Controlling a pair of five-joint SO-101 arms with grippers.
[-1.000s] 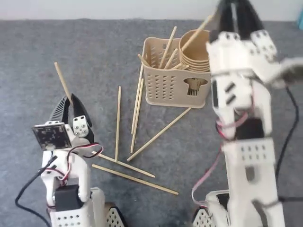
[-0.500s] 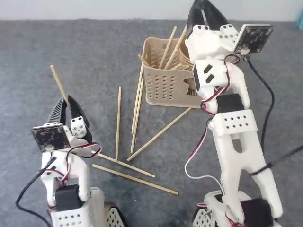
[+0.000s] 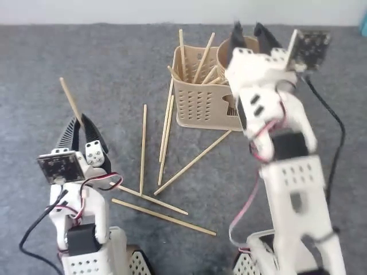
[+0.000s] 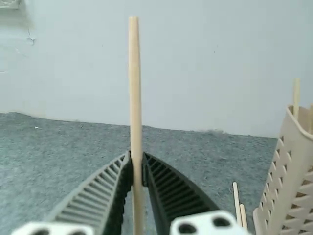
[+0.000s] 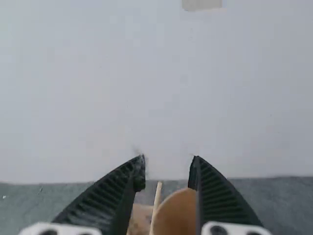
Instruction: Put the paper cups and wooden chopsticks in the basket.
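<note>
A beige slotted basket [image 3: 202,104] stands at the back of the grey carpet, with a stack of paper cups [image 3: 225,56] and several wooden chopsticks [image 3: 182,52] standing in it. My right gripper [image 3: 248,30] hangs open above the cups, nothing between its fingers; its wrist view shows the cup rim [image 5: 175,215] and a chopstick tip [image 5: 157,193] below the open jaws. My left gripper [image 3: 84,127] at the front left is shut on a chopstick [image 4: 134,107] that sticks up and away [image 3: 70,100]. Several loose chopsticks [image 3: 143,146] lie on the carpet between the arms.
The basket's corner [image 4: 289,186] appears at the edge of the left wrist view, with a chopstick [image 4: 239,208] lying beside it. A white wall rises behind the carpet. Open carpet lies at the far left.
The right arm has swung from the right to over the basket, and its chopstick now stands in the basket, released. The left gripper shifted its chopstick slightly.
</note>
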